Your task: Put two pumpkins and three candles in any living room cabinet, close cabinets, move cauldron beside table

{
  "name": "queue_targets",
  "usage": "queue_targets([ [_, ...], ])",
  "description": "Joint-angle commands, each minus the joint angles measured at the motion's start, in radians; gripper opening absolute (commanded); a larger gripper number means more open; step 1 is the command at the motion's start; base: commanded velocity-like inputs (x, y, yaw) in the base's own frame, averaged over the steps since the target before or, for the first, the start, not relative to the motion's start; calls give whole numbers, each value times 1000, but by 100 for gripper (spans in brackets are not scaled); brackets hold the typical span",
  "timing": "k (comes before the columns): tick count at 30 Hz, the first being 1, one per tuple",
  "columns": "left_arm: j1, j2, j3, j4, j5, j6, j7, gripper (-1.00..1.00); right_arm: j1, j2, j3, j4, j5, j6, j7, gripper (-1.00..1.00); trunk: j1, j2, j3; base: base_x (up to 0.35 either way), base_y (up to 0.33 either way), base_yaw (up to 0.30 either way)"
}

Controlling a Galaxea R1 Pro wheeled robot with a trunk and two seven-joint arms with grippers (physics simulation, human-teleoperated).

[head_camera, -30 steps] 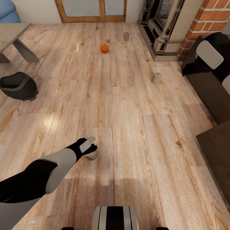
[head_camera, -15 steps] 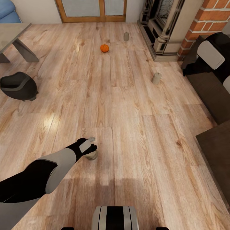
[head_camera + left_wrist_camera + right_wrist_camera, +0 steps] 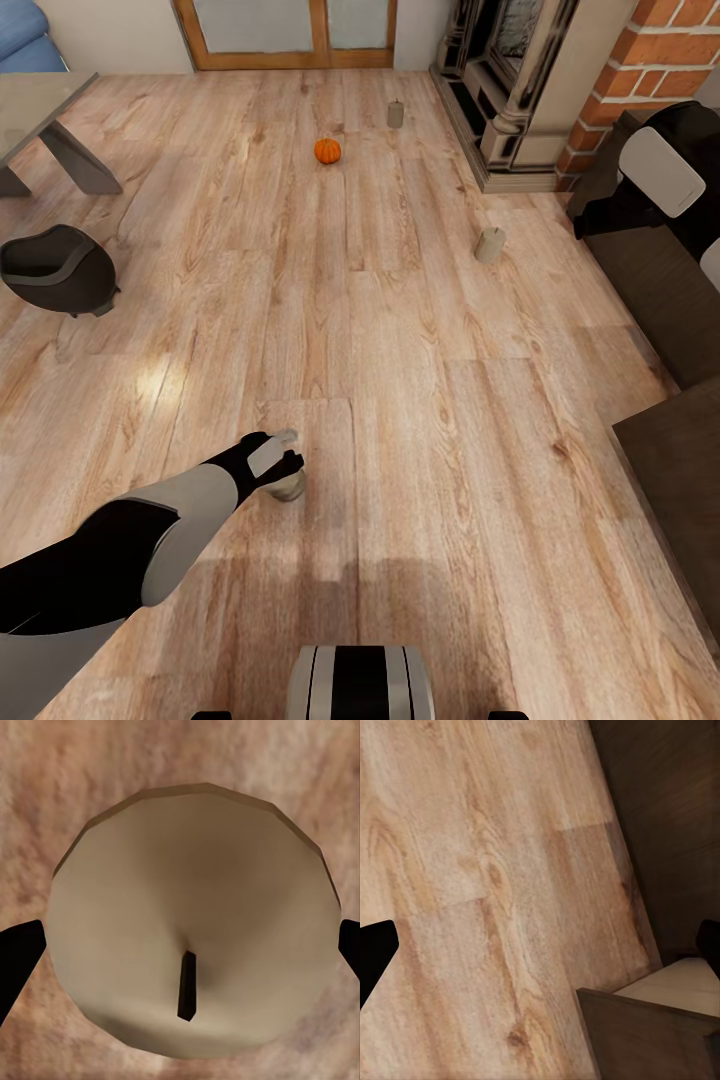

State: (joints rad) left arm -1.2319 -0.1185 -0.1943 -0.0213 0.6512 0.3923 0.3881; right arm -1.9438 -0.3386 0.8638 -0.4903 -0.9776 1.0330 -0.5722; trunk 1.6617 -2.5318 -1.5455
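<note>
Step in hand: nearest candle (image 3: 288, 487) is straddled by left gripper (image 3: 184, 945), jaws closed, candle held. Next: lift, then carriage to cabinet (image 3: 672, 470).

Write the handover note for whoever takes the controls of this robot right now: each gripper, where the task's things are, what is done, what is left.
Left gripper: closed on the near candle on the floor, not yet lifted.
Right gripper: open, empty, over floor by an open cabinet drawer.
Two more candles stand on the floor: one mid-room, one far. One pumpkin is near the far candle.
Cauldron sits on the floor near the table.
Done: nothing visibly stowed.
Left: lift this candle, stow everything, close cabinets.
</note>
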Motion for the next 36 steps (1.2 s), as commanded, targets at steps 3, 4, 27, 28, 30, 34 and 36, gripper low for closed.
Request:
queue_targets([
  [3, 0, 0, -15, -2, 4, 7, 6, -100, -1, -2, 8, -2, -10, 2, -8, 100, 0, 0, -1, 0, 0, 0],
  [4, 0, 0, -15, -2, 4, 7, 6, -100, -1, -2, 7, -2, -10, 2, -8, 100, 0, 0, -1, 0, 0, 0],
  [27, 0, 4, -16, -13, -2, 30, 14, -100, -1, -7, 10, -3, -12, 2, -8, 100, -4, 2, 34, 0, 0, 0],
  [28, 0, 8, -16, -26, -2, 53, 19, -100, -1, -7, 9, -3, -13, 2, -7, 100, -5, 2, 38, 0, 0, 0],
  [30, 0, 27, -15, -76, 0, 115, 39, -100, 1, -7, 9, -2, -14, 0, -5, 100, -5, 3, 46, 0, 0, 0],
  [34, 0, 55, 13, -264, 11, 281, 151, -100, 23, -7, 8, -2, -22, -4, 2, 100, -7, 4, 61, 0, 0, 0],
  [36, 0, 65, 59, -370, 16, 364, 233, -100, 50, -7, 6, -2, -47, -8, 9, 100, -8, 4, 69, 0, 0, 0],
])
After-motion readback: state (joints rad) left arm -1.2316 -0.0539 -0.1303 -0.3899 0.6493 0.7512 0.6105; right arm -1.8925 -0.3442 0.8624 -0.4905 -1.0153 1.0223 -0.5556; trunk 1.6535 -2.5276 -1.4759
